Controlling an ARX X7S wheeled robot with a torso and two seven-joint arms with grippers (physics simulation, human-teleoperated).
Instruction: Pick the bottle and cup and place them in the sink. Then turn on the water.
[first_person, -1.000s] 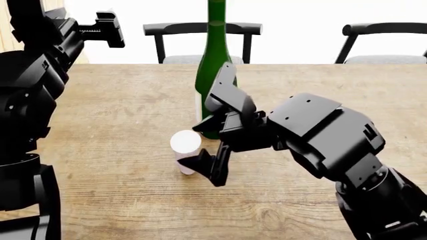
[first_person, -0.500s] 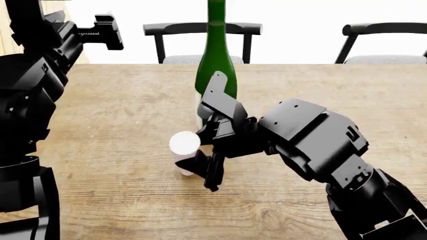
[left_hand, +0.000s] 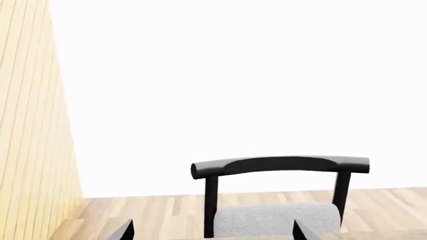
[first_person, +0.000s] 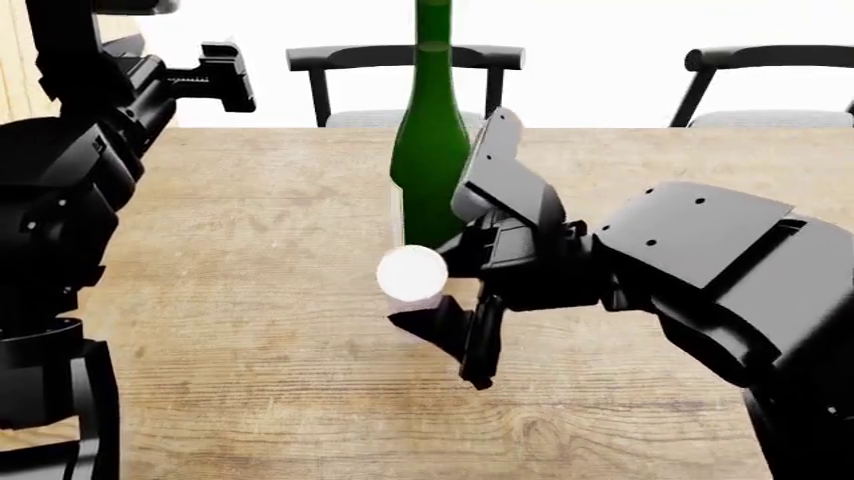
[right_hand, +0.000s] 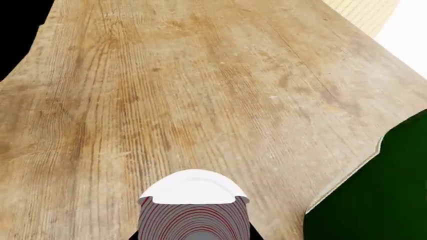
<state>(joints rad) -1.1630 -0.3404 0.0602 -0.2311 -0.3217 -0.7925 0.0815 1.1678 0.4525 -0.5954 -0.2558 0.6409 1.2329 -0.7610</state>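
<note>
Head view: the right gripper (first_person: 447, 300) is closed around the cup (first_person: 411, 272), which is clear of the table (first_person: 240, 300); one dark finger (first_person: 470, 345) shows below and in front of the cup. The bottle (first_person: 430, 140) stands upright on the table directly behind the cup and gripper; whether they touch cannot be determined. The left gripper (first_person: 220, 75) is raised at the table's far left corner, well apart from both items. Its jaw spacing cannot be determined here. Two chairs (first_person: 400, 75) stand beyond the far edge.

Left wrist view: a chair (left_hand: 280, 195), plank floor and slatted wall (left_hand: 33, 150) are visible; the gripper's two dark fingertips show wide apart at the bottom edge.

Right wrist view: the cup (right_hand: 193, 212) sits tight at the frame's edge, over bare table (right_hand: 167, 90). The bottle's green body (right_hand: 380, 195) is just beside it.
</note>
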